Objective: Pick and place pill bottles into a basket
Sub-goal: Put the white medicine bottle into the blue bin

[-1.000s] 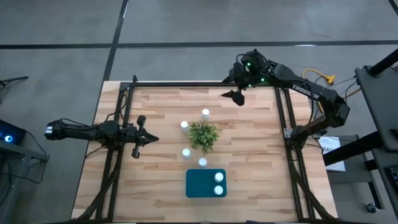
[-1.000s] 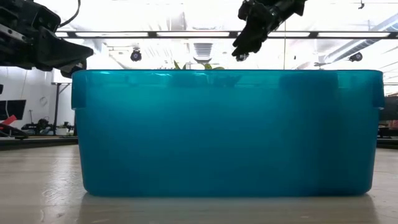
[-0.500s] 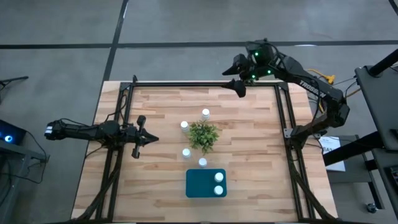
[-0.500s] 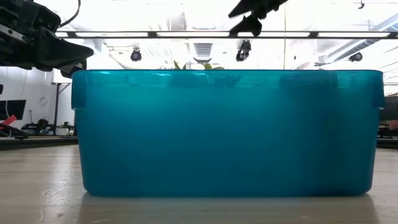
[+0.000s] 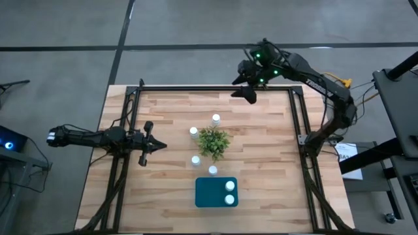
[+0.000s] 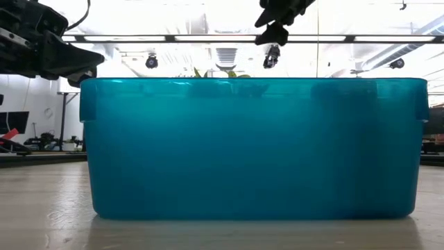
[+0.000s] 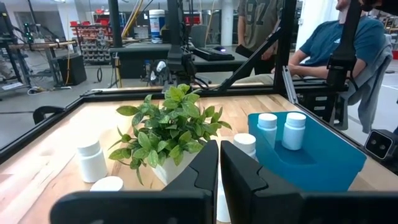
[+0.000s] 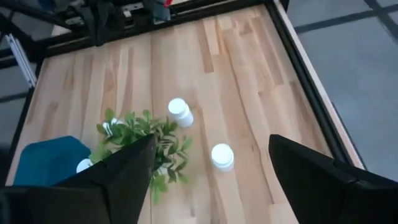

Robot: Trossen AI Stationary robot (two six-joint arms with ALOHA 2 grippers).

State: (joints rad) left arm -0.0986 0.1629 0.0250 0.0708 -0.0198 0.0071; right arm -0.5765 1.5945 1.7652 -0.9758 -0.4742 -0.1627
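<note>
My right gripper point(image 5: 248, 93) hangs wide and empty above the table's far edge — high enough to survey. Four pill bottles point(image 5: 215, 119) ring the plant point(image 5: 213, 141); two sit in the basket point(image 5: 208, 193). My left gripper point(image 5: 155, 146) waits shut.

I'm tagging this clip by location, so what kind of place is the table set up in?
Probably a robotics lab or workshop: an aluminium frame rings the wooden table, equipment racks stand behind, and people are nearby.
</note>
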